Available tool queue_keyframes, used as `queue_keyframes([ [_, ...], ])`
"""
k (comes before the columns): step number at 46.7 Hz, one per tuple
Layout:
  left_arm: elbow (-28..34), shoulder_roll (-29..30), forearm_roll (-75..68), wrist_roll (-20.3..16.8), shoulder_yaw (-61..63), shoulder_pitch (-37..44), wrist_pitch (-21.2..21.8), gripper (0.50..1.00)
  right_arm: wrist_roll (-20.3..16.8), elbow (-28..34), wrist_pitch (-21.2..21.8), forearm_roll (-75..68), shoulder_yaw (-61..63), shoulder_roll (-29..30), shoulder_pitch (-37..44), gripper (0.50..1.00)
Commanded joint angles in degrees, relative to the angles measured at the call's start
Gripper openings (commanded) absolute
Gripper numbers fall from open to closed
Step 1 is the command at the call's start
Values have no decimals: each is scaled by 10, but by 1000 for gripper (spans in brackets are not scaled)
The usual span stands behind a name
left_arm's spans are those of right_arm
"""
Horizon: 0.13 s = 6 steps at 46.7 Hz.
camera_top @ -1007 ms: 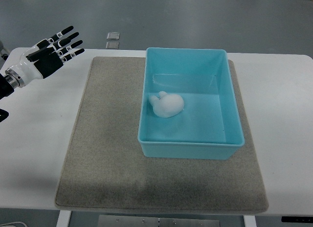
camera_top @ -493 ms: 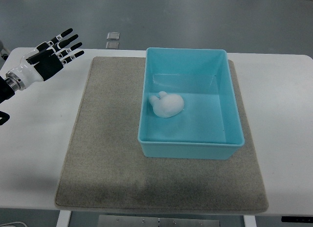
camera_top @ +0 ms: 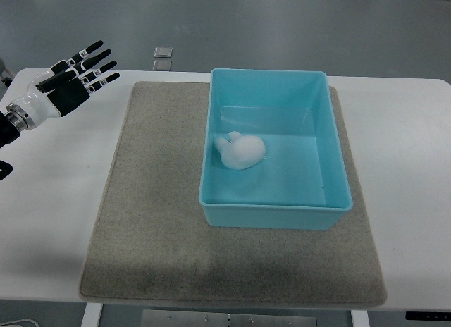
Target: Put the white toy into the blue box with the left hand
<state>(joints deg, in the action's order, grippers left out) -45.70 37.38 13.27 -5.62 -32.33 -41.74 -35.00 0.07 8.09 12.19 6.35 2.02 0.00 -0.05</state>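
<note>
Top view: white toy (camera_top: 240, 151) lies inside blue box (camera_top: 275, 208); placement judged complete. Left robot hand (camera_top: 67, 82), fingers spread and empty, has drifted slightly back over the tabletop (camera_top: 49, 200).

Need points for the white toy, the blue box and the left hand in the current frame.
white toy (camera_top: 241, 151), top view, middle of its body.
blue box (camera_top: 276, 217), top view, near outer wall.
left hand (camera_top: 69, 80), top view, on the palm; fingers spread, holding nothing.
</note>
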Motion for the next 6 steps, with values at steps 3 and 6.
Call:
queue_keyframes([
  [3,0,1,0,0,0,0,0,999,1,13,-1,0,1,0,-2,936],
  [6,1,1,0,-1,0,0,0,999,2,17,-2,0,1,0,-2,936],
])
